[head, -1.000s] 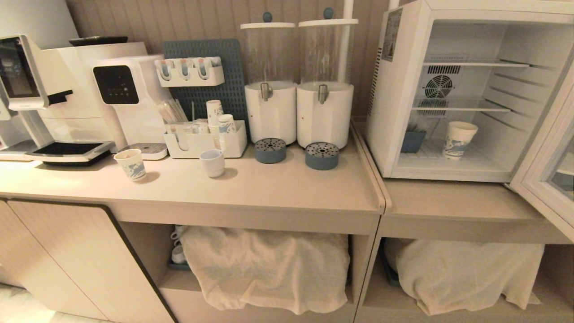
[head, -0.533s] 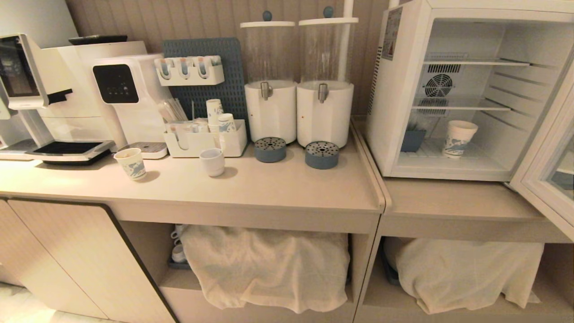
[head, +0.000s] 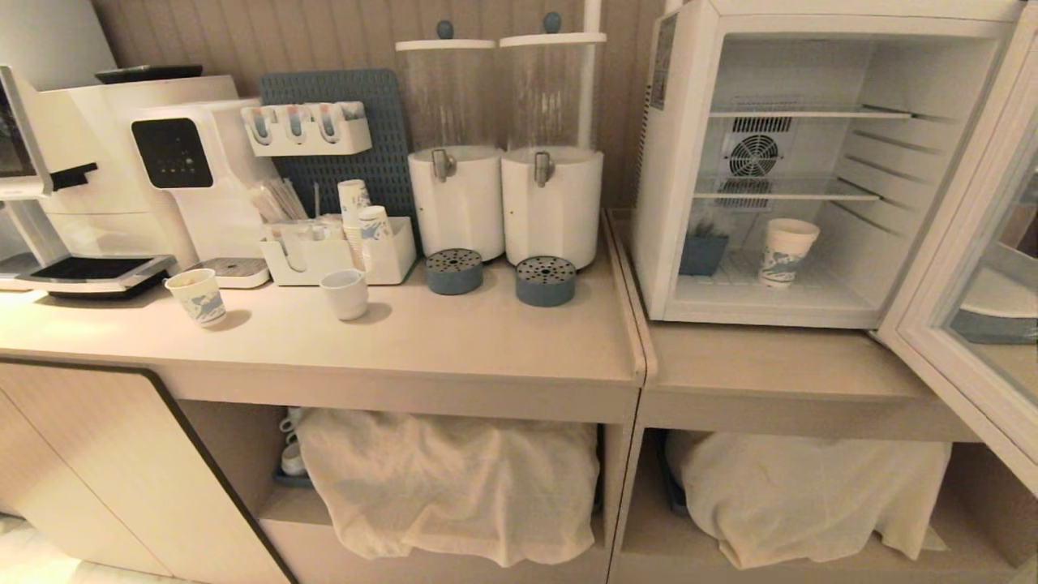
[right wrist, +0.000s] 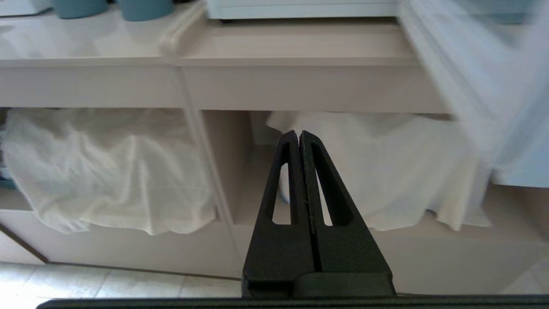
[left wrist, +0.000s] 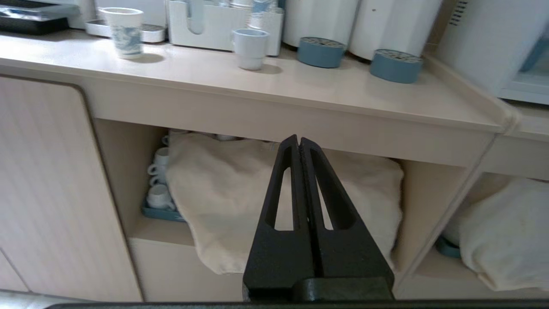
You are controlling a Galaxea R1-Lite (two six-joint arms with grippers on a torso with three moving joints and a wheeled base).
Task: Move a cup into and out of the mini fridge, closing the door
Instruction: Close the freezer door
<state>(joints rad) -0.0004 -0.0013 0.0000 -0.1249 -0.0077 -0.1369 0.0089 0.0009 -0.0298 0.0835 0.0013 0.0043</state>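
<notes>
Right now the mini fridge [head: 677,162] stands on the counter [head: 486,341] with its door [head: 957,324] swung wide; inside, on the bottom shelf, sits the cup [head: 785,251], upright. Left gripper [left wrist: 298,139] and right gripper [right wrist: 299,134], fingers pressed together and empty, hang low before the counter's open shelves.

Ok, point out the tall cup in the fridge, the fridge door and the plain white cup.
tall cup [head: 787,251], head view, printed side wall.
fridge door [head: 916,328], head view, lower frame.
plain white cup [head: 345,294], head view, front wall.
</notes>
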